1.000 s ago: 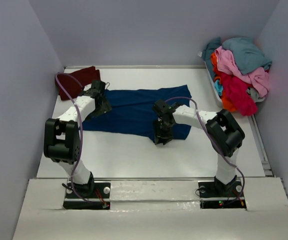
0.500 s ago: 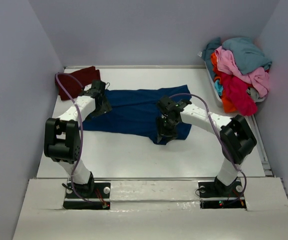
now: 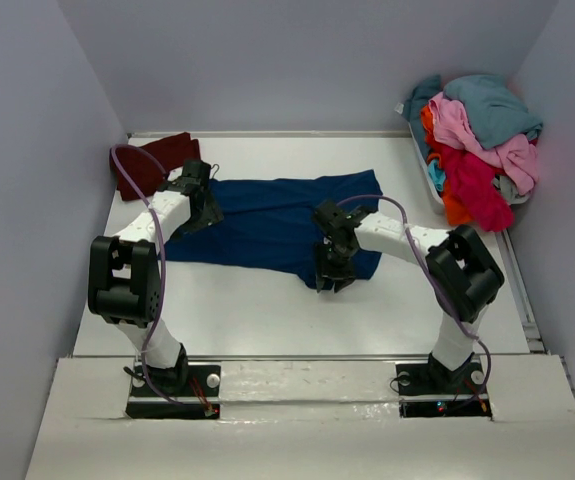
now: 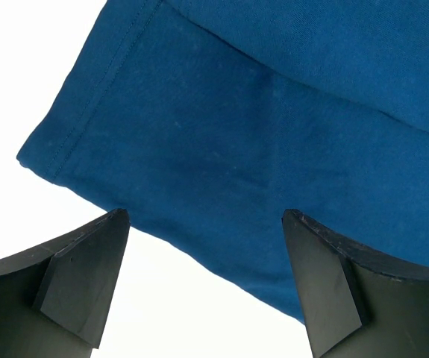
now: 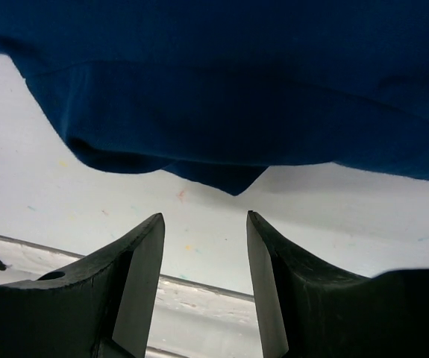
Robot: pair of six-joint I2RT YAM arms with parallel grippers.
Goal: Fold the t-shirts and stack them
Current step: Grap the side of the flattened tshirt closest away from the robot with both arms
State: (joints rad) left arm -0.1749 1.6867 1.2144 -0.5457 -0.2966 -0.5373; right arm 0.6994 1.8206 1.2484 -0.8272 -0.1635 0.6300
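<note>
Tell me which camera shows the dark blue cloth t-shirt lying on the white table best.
The top external view: the dark blue cloth t-shirt appears there almost whole, its outline clear. The left wrist view shows only a stitched hem corner; the right wrist view shows only a stretch of its edge.

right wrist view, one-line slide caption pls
Open, empty right gripper at the edge of a blue t-shirt on a white table.

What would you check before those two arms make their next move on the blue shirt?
1. Blue t-shirt spread on the table: ok.
2. Left gripper open over the shirt's edge: ok.
3. Right gripper open, empty, at the near hem: ok.
4. Near hem flat: not ok, it looks rumpled.
5. Either gripper touching cloth: cannot tell.
6. Maroon t-shirt lying at the far left corner: ok.
</note>
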